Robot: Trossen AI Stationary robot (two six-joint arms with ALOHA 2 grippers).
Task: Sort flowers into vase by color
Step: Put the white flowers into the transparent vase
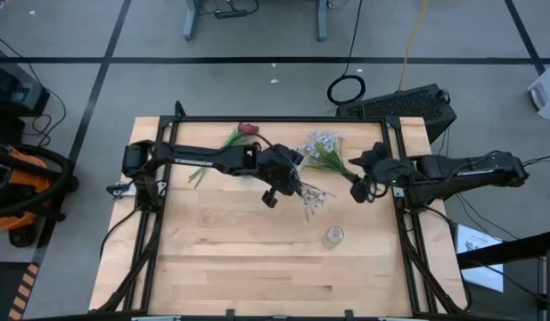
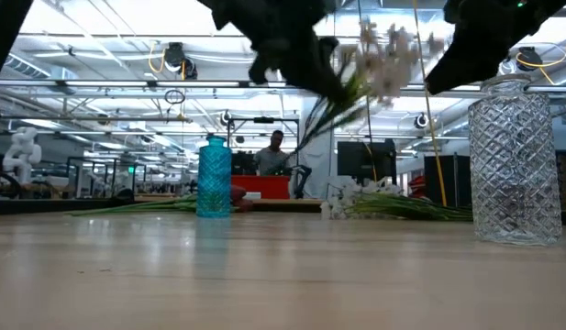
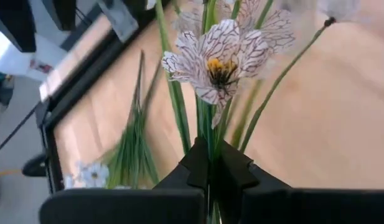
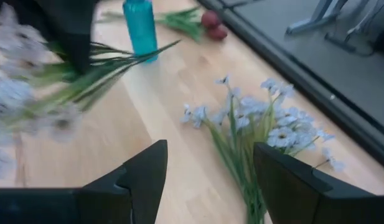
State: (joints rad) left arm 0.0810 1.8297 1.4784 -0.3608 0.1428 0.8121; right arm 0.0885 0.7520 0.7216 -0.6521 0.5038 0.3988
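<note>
Two dark arms reach over the wooden table (image 1: 221,259) in the high view, the left arm from the left of the frame toward the middle, the right arm from the right edge. The left gripper (image 1: 297,185) sits near the frame's centre, raised above the wood, and is clamped shut on a white spray (image 3: 220,59); in the left wrist view its green stems pass between the closed fingers and a veined white blossom stands just above them. The right gripper (image 4: 207,168) hovers right of centre in the high view with its fingers apart and nothing between them, just above a second bunch of white-blue flowers (image 4: 266,127) lying flat on the table at upper centre. A clear cut-glass vase (image 2: 515,165) stands at the right of the low view, and in the high view just below and right of the centre. A smaller teal vase (image 2: 214,177) stands left of centre in the low view. Red bud flowers (image 1: 246,130) lie at the table's top edge, upper centre-left in the high view, near the teal vase. Beyond the table, a person (image 2: 274,154) shows in the low view's centre.
</note>
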